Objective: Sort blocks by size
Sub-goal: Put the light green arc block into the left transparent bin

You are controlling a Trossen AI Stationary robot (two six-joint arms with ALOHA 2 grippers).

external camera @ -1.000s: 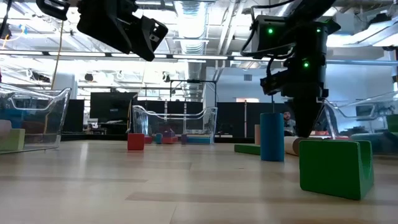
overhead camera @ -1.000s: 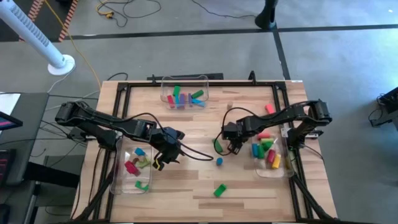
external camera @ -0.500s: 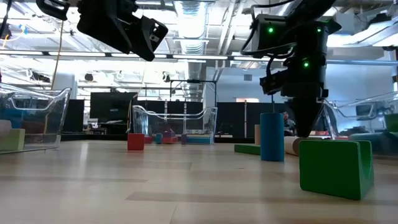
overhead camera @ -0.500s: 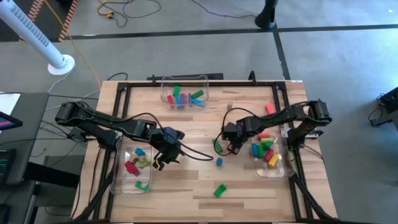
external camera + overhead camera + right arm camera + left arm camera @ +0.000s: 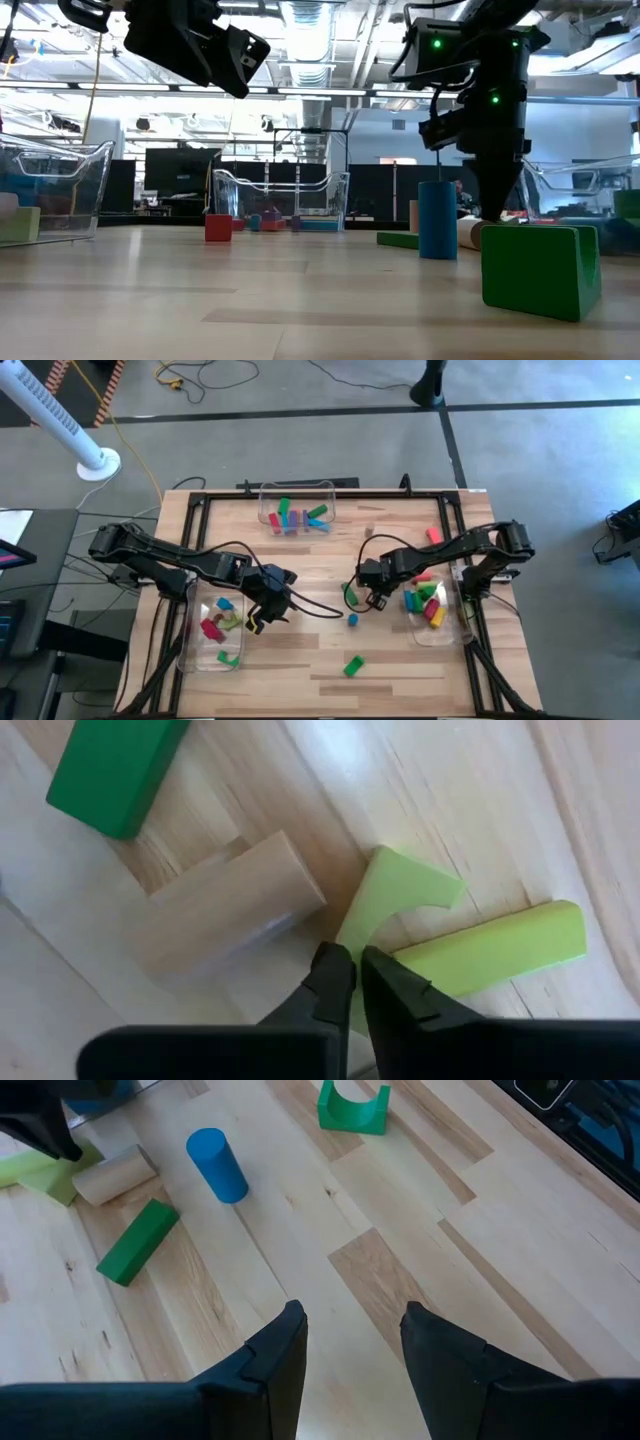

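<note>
On the wood table, a light green arch block (image 5: 400, 905) and a light green bar (image 5: 490, 950) lie beside a tan cylinder (image 5: 230, 905) and a dark green bar (image 5: 115, 770). My right gripper (image 5: 348, 960) points down over the arch's edge, shut. A blue cylinder (image 5: 352, 619) stands nearby. A green arch (image 5: 353, 665) rests nearer the front edge. My left gripper (image 5: 350, 1320) hangs open above bare table by the left bin, with nothing between its fingers. My right gripper comes from above with its shut fingertips (image 5: 335, 965) at the light green arch's edge (image 5: 362, 935). I cannot tell whether they touch it or have any of it between them. The arch lies flat on the table.
Three clear bins hold sorted blocks: one at the far edge (image 5: 268, 495), one at the left (image 5: 195, 650), one at the right (image 5: 450, 635). A red block (image 5: 218, 227) lies on the table farther off. Bare wood lies between the bins toward the front edge.
My right gripper has shut its fingers while staying in place over the light green arch. The blocks lie as before.
</note>
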